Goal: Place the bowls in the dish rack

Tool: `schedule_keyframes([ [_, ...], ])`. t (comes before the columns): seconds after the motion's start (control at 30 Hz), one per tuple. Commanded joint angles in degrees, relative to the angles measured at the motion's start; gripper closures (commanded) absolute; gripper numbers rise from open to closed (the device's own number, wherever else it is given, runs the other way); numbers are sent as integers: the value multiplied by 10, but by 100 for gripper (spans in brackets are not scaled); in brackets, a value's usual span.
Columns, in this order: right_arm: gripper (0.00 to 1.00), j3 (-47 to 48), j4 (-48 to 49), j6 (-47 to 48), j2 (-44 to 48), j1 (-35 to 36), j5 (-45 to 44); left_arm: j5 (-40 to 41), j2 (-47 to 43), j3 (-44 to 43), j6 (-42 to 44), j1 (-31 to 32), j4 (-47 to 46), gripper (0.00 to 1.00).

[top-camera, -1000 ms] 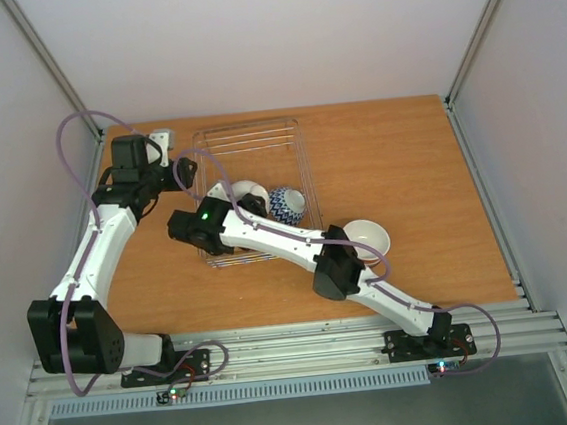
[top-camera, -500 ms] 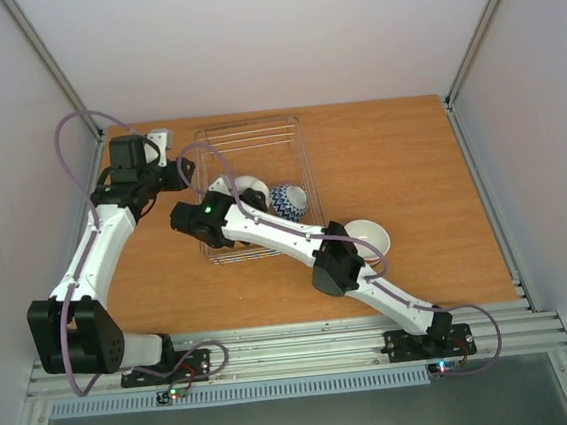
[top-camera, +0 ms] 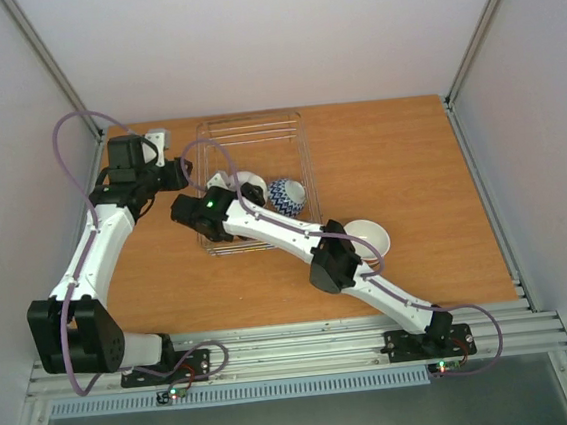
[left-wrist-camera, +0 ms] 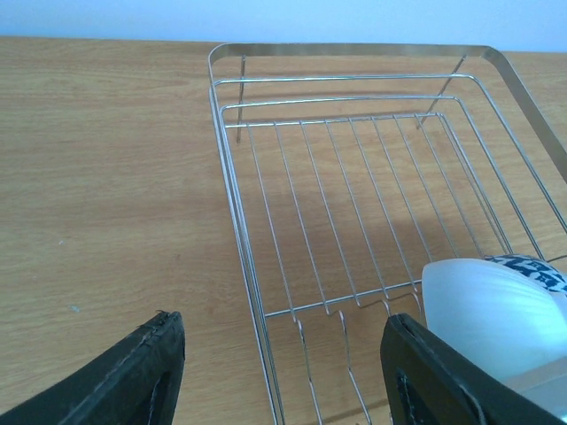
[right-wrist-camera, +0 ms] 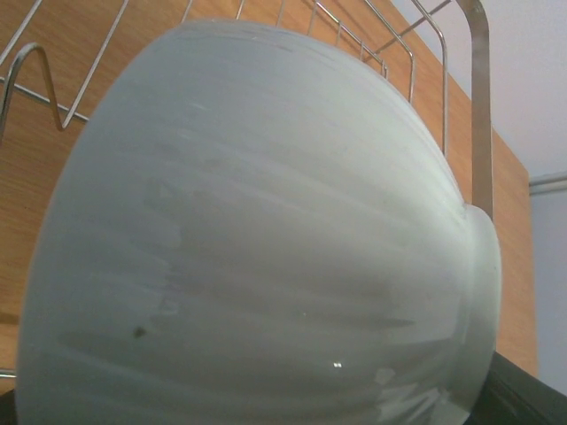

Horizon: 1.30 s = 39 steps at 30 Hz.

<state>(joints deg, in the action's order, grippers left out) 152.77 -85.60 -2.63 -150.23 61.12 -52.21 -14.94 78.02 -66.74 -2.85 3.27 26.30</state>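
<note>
Pale walls [top-camera: 246,35] ring the wooden table [top-camera: 409,160] — left pincer [left-wrist-camera: 283,359] apart, right pincer [top-camera: 233,190] clamped on a greyish bowl [right-wrist-camera: 266,230].

The pale bowl [right-wrist-camera: 266,230] overfills the right wrist view, its lower part cut off.

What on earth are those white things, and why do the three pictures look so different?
Two robot arms, each ending in a two-finger gripper. One picture looks down from above; the other two come from cameras on the wrists. On the wooden table stands a wire dish rack with a blue-white bowl inside; a white bowl sits beside it. The right gripper holds a pale grey-green bowl at the rack, filling its own camera's view. The left gripper is open and empty at the rack's edge.
</note>
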Motion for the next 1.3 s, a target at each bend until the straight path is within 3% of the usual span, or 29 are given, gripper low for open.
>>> schedule_keyframes([
  [0.0,74,16,53,38,-33,-15,14,-23,2,0,4,6,-21,39],
  [0.07,53,16,59,45,-40,-16,18,-25,3,0,5,6,-21,39],
  [0.23,18,15,81,57,-53,-17,24,-29,5,0,5,6,-21,39],
  [0.4,3,10,95,66,-56,-17,16,-32,5,0,4,6,-21,39],
  [0.8,1,-45,151,100,-12,-4,4,-30,6,0,6,6,-21,39],
  [1.03,1,-198,272,154,119,20,46,-27,5,0,9,6,-21,39],
  [1.27,2,-279,324,168,184,23,104,-25,5,-1,11,6,-21,39],
])
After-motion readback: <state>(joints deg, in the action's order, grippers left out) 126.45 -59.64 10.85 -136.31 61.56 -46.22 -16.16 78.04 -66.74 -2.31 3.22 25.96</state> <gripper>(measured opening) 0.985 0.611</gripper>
